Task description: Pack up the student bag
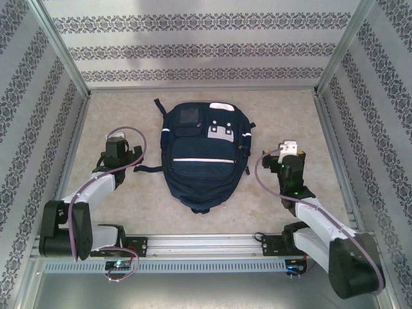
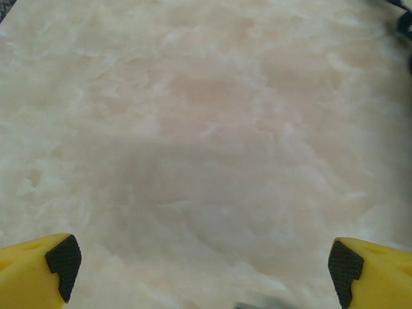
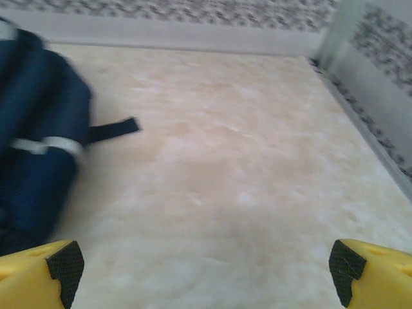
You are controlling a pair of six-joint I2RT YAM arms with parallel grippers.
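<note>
The student bag [image 1: 203,158] lies flat in the middle of the table. It is navy blue with white stripes and a light grey patch [image 1: 223,132]. My left gripper [image 1: 118,140] hangs to the bag's left, apart from it. In the left wrist view this gripper [image 2: 203,264] is open, with bare table between its yellow fingers [image 2: 38,267]. My right gripper [image 1: 289,149] sits to the right of the bag. The right wrist view shows it [image 3: 203,264] open and empty, with the bag's side [image 3: 38,148] and a dark strap [image 3: 112,129] at the left.
The table [image 1: 122,212] has a pale marbled top. Patterned walls [image 1: 199,51] close it in at the back and on both sides. A metal rail [image 1: 206,243] carrying the arm bases runs along the near edge. A dark strap end [image 2: 405,22] shows at the top right of the left wrist view.
</note>
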